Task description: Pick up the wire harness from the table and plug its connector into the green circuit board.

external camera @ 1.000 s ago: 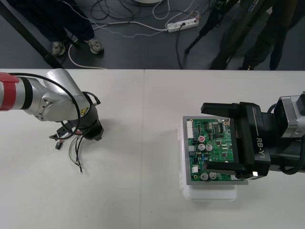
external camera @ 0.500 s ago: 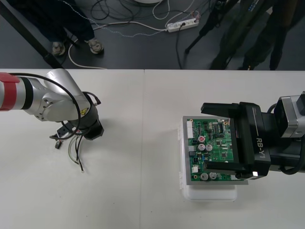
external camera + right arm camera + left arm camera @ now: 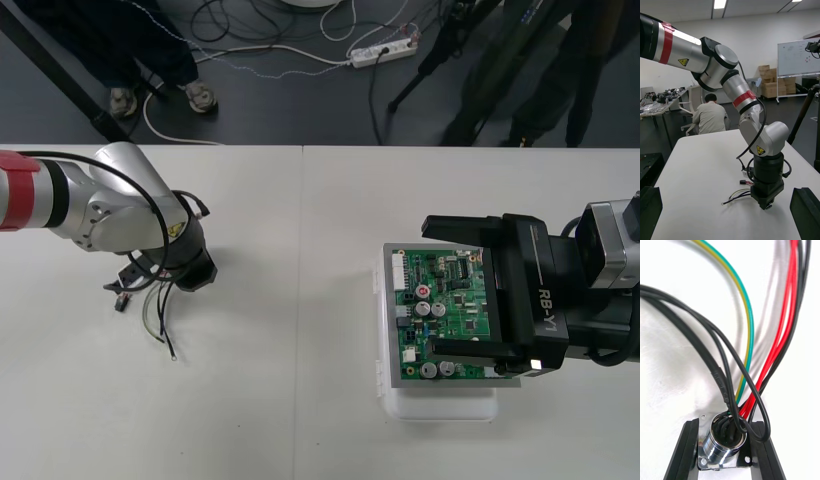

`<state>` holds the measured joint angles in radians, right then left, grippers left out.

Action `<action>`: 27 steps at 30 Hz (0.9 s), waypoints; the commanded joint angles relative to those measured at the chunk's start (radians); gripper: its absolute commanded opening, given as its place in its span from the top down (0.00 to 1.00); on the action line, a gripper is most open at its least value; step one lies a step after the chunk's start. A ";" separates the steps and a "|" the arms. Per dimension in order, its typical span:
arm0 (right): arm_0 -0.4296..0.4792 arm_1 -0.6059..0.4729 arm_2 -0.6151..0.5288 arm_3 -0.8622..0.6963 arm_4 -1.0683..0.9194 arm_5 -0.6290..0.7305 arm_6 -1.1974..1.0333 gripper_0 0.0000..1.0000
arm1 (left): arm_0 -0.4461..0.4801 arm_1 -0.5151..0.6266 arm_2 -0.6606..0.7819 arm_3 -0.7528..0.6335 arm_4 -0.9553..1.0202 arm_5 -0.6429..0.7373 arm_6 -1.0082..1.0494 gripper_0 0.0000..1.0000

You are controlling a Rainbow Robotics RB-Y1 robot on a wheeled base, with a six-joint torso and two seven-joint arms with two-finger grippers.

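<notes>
At middle left, our left gripper [image 3: 188,272] clamps the harness socket [image 3: 723,444], its wires [image 3: 158,312] trailing just lower left. At middle right, our right gripper [image 3: 462,290] hangs spread wide over the green circuit board [image 3: 445,300].

White RB-Y1 lettering [image 3: 545,308] on the right hand [image 3: 428,288], yellow warning-triangle stickers [image 3: 760,150] on the left arm [image 3: 733,88]

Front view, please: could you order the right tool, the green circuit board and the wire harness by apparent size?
1. right tool (over the board, nearer the camera, so flattered)
2. green circuit board
3. wire harness, partly under the left tool
</notes>
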<state>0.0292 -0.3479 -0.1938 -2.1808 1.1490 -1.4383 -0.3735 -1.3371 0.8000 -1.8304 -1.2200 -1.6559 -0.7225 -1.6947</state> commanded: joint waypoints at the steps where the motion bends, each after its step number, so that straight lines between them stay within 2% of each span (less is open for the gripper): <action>1: 0.009 0.004 0.011 -0.010 -0.015 0.009 -0.025 0.00 | -0.002 0.021 0.040 0.008 0.064 0.018 -0.100 1.00; 9: 0.009 0.004 0.011 -0.010 -0.017 0.009 -0.022 0.00 | -0.002 0.068 0.126 -0.003 0.168 -0.060 -0.102 1.00; 18: 0.012 0.003 0.010 -0.010 -0.017 0.009 -0.025 0.00 | 0.009 0.163 0.292 -0.099 0.209 -0.187 -0.080 1.00; 27: 0.014 0.003 0.010 -0.010 -0.014 0.009 -0.027 0.00 | 0.135 0.217 0.608 -0.108 0.278 -0.385 -0.040 1.00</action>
<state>0.0297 -0.3479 -0.1938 -2.1808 1.1482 -1.4383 -0.3735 -1.2522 0.9658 -1.3339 -1.3219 -1.4221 -0.9626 -1.6947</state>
